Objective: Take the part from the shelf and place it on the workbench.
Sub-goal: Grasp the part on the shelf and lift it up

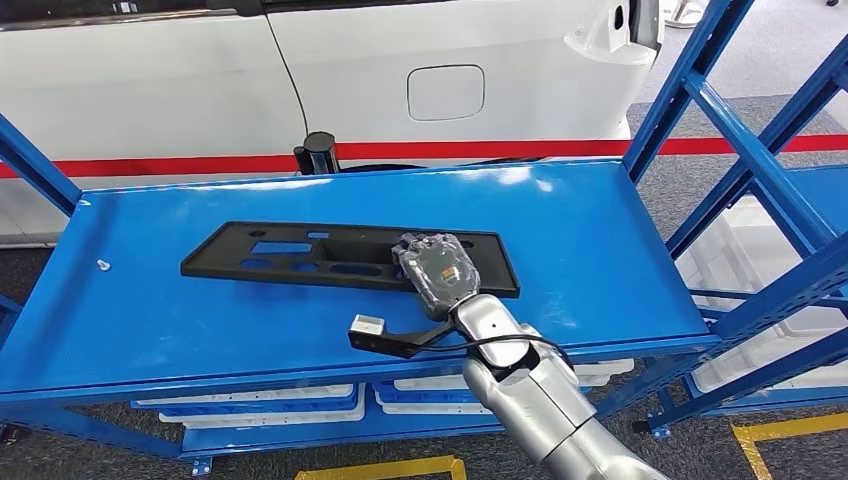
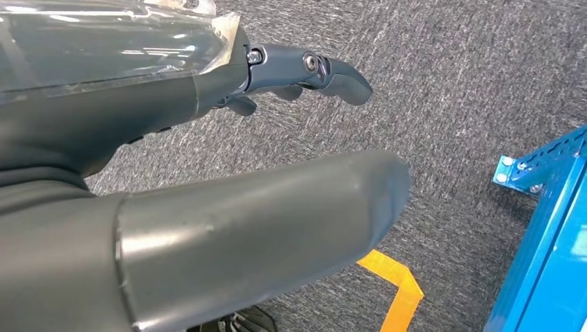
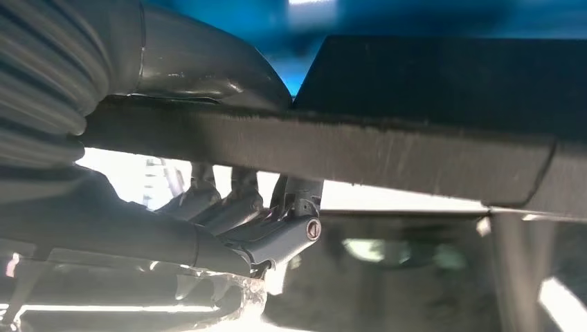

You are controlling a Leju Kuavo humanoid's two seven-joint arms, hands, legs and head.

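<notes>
While the right hand (image 1: pixel 437 272) grips the black part (image 1: pixel 300 256), white bins (image 1: pixel 270 402) sit under the shelf (image 1: pixel 150 300).

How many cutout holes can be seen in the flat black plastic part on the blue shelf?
5: on the flat black plastic part, two lie along its far edge left of centre, three along its near edge. The right hand covers part of it, so more may be hidden.

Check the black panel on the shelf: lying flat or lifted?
Cannot tell for sure. Head view shows the black panel lying along the blue shelf; right hand grips its near edge, thumb and fingers on opposite faces.
</notes>
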